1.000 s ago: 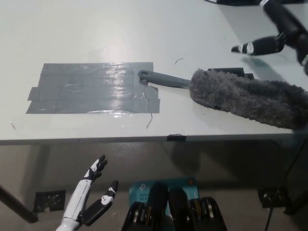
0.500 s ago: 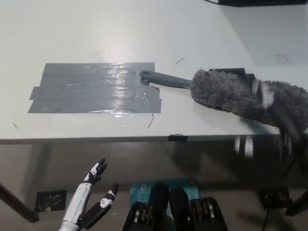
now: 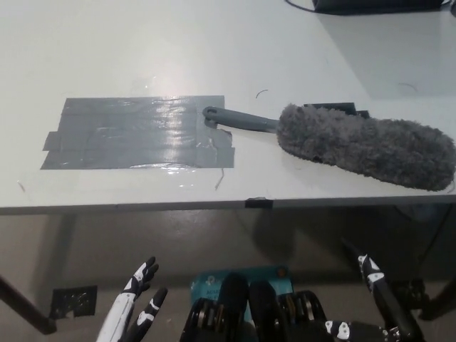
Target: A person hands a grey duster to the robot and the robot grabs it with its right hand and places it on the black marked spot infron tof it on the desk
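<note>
The grey duster (image 3: 367, 148) lies flat on the white desk (image 3: 142, 50), its fluffy head at the right and its grey handle (image 3: 239, 120) pointing left. The handle's tip rests on the right edge of the dark taped patch (image 3: 135, 132). No hand touches the duster. My black right hand (image 3: 377, 303) hangs low at the bottom right, below the desk's front edge, fingers apart and holding nothing. At the bottom left my white left hand (image 3: 135, 310) rests below the desk, open.
A small black strip (image 3: 338, 108) lies on the desk just behind the duster's head. A dark device edge (image 3: 370, 6) shows at the top right. The desk's front edge (image 3: 214, 206) runs across the middle of the picture, with floor below.
My right arm has swung down from the upper right, past the duster, to below the desk's front edge. The duster stays on the desk. The camera has shifted slightly.
</note>
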Controlling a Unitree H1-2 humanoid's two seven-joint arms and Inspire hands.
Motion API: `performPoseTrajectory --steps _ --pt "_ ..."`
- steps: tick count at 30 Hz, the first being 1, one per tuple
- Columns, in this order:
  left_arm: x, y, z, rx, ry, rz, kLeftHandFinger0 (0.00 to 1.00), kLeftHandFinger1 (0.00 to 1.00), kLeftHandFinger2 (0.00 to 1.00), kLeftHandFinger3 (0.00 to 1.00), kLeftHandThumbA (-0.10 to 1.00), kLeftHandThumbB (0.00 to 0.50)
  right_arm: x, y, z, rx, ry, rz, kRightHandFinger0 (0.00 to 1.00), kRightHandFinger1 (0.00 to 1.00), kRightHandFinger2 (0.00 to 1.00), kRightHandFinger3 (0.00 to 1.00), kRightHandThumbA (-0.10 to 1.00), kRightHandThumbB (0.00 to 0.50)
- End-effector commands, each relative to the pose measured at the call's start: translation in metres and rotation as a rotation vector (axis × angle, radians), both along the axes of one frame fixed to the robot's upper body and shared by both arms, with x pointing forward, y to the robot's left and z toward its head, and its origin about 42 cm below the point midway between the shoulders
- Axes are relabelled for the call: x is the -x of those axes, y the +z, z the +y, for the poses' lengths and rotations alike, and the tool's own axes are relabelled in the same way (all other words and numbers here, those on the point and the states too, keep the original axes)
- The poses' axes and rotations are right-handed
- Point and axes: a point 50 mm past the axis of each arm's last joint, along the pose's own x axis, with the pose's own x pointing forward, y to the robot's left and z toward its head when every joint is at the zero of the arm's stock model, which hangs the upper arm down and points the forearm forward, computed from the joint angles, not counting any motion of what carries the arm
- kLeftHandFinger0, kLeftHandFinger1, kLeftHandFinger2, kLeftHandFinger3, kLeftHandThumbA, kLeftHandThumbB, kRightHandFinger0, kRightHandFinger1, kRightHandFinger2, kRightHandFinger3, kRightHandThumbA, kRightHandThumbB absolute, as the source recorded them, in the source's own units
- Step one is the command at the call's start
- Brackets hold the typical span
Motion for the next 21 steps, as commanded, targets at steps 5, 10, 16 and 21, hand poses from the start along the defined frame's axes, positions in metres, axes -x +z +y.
performPoseTrajectory --steps 5,10,16,21 --pt "0.008 0.017 -0.004 0.036 -0.04 -0.103 1.0 1.0 1.0 1.0 0.92 0.212 0.006 -0.002 0.0 -0.042 -0.055 -0.208 1.0 1.0 1.0 1.0 1.0 0.346" --pt "0.004 0.017 -0.009 0.039 -0.045 -0.109 1.0 1.0 1.0 1.0 0.92 0.2 0.004 -0.001 -0.003 -0.049 -0.053 -0.202 1.0 1.0 1.0 1.0 1.0 0.355" --pt "0.006 0.015 -0.007 0.033 -0.04 -0.101 1.0 1.0 1.0 1.0 0.92 0.203 0.005 -0.001 -0.002 -0.032 -0.039 -0.204 1.0 1.0 1.0 1.0 1.0 0.352" --pt "0.008 0.014 -0.008 0.034 -0.039 -0.109 1.0 1.0 1.0 1.0 0.91 0.191 0.006 -0.001 -0.004 -0.024 -0.036 -0.208 1.0 1.0 1.0 1.0 1.0 0.344"
